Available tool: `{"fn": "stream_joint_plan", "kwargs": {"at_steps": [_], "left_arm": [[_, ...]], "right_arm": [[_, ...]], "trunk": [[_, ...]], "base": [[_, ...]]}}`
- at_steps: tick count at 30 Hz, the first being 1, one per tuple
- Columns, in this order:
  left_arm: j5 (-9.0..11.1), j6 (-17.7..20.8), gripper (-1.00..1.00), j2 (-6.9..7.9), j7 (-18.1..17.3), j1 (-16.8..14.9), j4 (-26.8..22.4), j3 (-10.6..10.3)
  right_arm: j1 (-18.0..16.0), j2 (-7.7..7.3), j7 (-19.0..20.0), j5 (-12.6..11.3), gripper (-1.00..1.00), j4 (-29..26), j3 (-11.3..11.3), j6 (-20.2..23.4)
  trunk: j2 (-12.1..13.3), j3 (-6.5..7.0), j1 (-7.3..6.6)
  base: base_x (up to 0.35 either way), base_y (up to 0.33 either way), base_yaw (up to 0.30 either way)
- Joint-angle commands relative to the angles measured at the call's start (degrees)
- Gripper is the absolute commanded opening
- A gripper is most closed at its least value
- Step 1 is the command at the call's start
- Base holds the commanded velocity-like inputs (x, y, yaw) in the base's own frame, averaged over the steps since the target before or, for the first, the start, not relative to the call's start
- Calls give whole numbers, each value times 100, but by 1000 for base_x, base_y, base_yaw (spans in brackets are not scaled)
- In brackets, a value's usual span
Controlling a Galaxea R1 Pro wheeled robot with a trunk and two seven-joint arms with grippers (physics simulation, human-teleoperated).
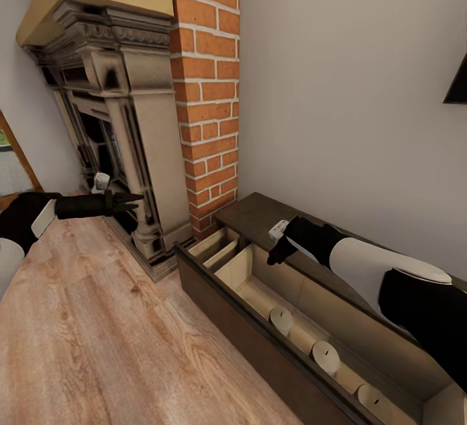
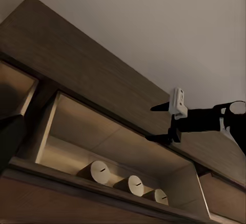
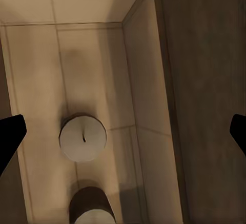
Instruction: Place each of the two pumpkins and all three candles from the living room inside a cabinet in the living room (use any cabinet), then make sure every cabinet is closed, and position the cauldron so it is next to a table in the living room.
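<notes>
**Three candles lying in the open cabinet drawer, both tools empty**

From the head camera I look down at the cabinet (image 1: pixel 259 217), the long dark-brown unit against the grey wall, with its wide drawer (image 1: pixel 305 295) pulled out toward me and the pale wood inside exposed. Three candles sit in a row along the drawer floor: the first candle (image 1: pixel 281 320) nearest the fireplace end, the second candle (image 1: pixel 325 357) beside it, the third candle (image 1: pixel 374 399) furthest along toward my right arm. They are apart from each other, none touching.

My right tool (image 1: pixel 280 257) hangs over the drawer, above its end nearest the fireplace; its fingers are spread wide and hold nothing. In the right wrist camera the two fingertips (image 3: pixel 11 134) sit at opposite edges of the frame with one candle standing upright on the drawer floor between them, well below.

My left tool (image 1: pixel 133 201) reaches out level over the wooden floor (image 1: pixel 97 321), pointing at the fireplace (image 1: pixel 123 120) beside the brick column (image 1: pixel 207 87). Its fingers are parted and empty.

A smaller compartment (image 1: pixel 217 246) at the fireplace end of the cabinet also stands open.
</notes>
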Motion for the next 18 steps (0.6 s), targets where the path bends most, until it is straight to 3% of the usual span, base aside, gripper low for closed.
{"fn": "stream_joint_plan", "kwargs": {"at_steps": [1,7,13,18], "left_arm": [[38,50,100,6,-4,11,1,-33],[6,49,100,2,9,63,2,-37],[-385,47,100,-26,15,80,37,-33],[-440,15,100,-39,17,82,177,-33]], "right_arm": [[-9,-5,20,14,100,-12,19,14],[-10,-5,13,14,100,-12,19,53],[-11,-5,12,14,100,-12,19,50],[-11,-5,9,16,100,-12,19,62]], "trunk": [[-3,-4,-1],[-3,-8,-1],[-3,-30,-1],[-3,-32,-1]], "base": [[0,0,0],[-180,20,-39],[-180,59,-193],[-162,5,-34]]}}
